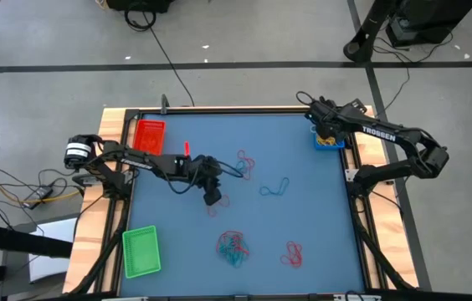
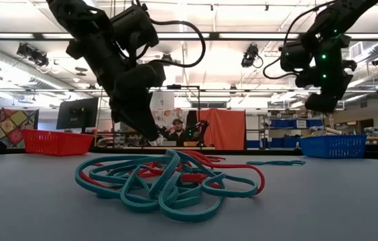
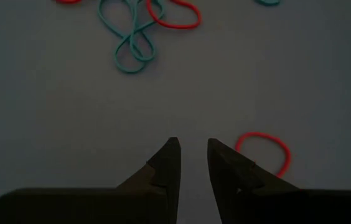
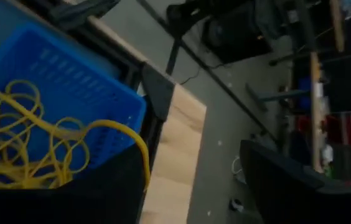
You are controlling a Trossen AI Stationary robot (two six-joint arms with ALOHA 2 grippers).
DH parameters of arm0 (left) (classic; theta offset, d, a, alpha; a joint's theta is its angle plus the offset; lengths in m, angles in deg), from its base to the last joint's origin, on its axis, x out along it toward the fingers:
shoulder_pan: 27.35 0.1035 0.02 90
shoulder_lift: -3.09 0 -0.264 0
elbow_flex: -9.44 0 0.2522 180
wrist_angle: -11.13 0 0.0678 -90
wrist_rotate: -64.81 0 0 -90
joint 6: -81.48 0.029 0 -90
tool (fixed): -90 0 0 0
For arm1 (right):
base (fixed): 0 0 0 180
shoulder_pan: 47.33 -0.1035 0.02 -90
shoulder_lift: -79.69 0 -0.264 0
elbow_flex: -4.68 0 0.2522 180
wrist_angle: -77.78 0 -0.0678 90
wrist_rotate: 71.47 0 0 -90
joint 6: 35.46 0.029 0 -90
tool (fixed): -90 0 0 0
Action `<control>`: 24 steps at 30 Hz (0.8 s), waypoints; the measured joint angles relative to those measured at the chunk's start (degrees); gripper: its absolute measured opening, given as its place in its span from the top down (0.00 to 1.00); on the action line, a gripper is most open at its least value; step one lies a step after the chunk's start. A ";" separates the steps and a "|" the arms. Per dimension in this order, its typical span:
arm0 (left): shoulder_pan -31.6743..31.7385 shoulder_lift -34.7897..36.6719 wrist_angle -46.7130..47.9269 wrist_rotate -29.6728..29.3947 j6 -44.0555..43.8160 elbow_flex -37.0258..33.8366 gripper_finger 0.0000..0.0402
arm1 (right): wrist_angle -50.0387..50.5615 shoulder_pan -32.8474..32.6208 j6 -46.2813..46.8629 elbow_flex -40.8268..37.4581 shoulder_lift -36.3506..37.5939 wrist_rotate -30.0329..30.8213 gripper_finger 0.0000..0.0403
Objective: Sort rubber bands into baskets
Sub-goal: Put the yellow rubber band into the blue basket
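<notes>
From overhead I see my left gripper over the middle of the blue table mat, and my right gripper above the blue plastic basket at the mat's far right corner. The right wrist camera shows up close what that basket holds: a tangle of thin yellow rubber bands, one loop draped over the wall. The right fingers stand wide apart, with nothing between them.

The left wrist camera shows the left fingers narrowly parted, empty, just above the mat, with a single red rubber band lying just beside one tip and a teal-and-red cluster farther ahead.

The low camera is blocked in small part by a heap of teal and red bands lying close to it. Beyond it stand the red plastic basket and the blue one; a person sits in the room behind. The green plastic basket shows only from overhead, at the near left, with further teal and red bands scattered on the mat.
</notes>
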 joint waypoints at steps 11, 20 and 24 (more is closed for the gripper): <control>0.38 0.00 -0.88 0.03 1.22 0.31 0.79 | 1.35 0.20 1.32 0.59 0.00 13.38 0.41; 0.83 0.00 -1.81 0.01 1.64 0.32 0.79 | 1.96 0.30 -1.88 3.61 0.07 5.61 0.47; 0.81 0.00 -2.02 0.01 1.66 0.33 0.79 | 4.58 -0.14 -2.71 3.61 0.04 -1.24 0.47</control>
